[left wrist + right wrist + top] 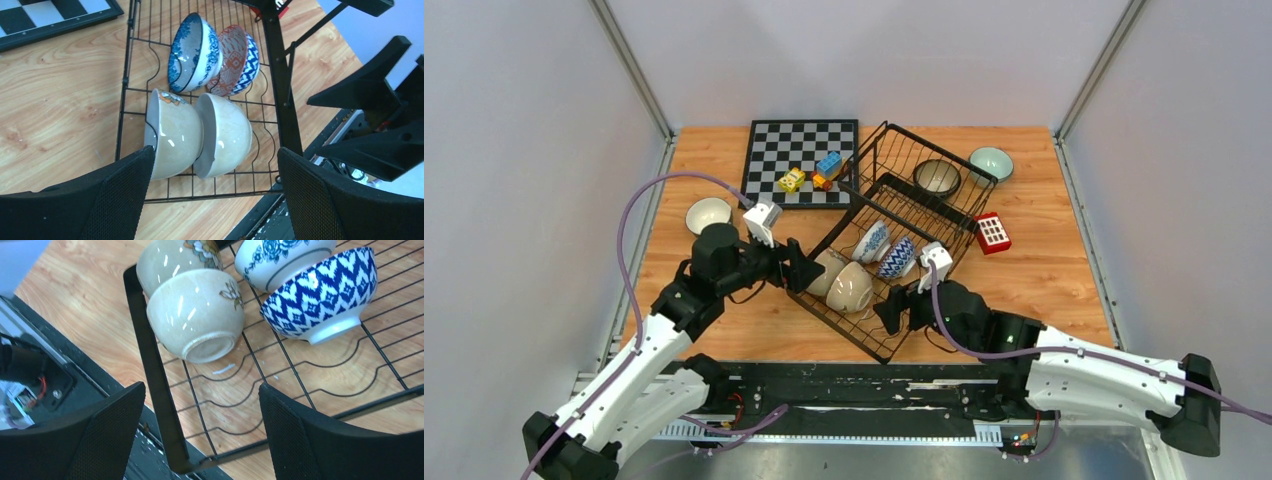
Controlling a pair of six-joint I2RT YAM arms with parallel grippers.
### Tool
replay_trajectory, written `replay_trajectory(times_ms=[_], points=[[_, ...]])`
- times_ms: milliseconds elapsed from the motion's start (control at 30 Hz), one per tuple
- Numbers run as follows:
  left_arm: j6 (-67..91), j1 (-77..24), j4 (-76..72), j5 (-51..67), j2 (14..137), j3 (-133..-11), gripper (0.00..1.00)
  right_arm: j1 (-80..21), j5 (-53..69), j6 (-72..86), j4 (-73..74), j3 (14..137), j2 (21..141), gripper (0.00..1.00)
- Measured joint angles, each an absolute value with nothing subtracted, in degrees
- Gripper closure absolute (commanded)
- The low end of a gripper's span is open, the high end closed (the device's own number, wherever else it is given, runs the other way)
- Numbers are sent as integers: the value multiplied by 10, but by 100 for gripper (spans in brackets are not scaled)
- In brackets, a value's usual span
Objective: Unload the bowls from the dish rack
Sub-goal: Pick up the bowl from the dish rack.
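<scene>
1. Your left arm (659, 335) rises from the lower left of the top view. Its elbow is bent and its wrist points right at the rack's left side.
2. The left fingers (117, 197) are spread wide and hold nothing. In the wrist view, the beige bowls (842, 281) lie between them, and the left pad is close to the nearer rim; I cannot tell if it touches.
3. Your right arm (1084, 375) lies low across the lower right, with its forearm pointing left.
4. The right fingers (305, 435) are spread apart and empty over the rack's near corner.
5. The dish rack (924, 215) sits askew at the centre of the table (1044, 280).
6. In the rack, the 2 beige bowls lie on their sides, touching. The floral bowl (872, 241) and zigzag bowl (898, 257) lean together just above them. The dark bowl (937, 177) stands upright at the upper end.
7. On the table, the mint bowl (991, 162) is at the upper right and the pale bowl (708, 214) is at the left.
</scene>
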State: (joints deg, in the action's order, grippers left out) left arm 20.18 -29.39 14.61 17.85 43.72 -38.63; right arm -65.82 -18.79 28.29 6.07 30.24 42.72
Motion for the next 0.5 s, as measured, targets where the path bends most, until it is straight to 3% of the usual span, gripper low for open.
replay_trajectory(times_ms=[500], points=[[206, -303, 154, 280, 549, -399, 13, -594, -189, 395, -57, 310, 559, 33]])
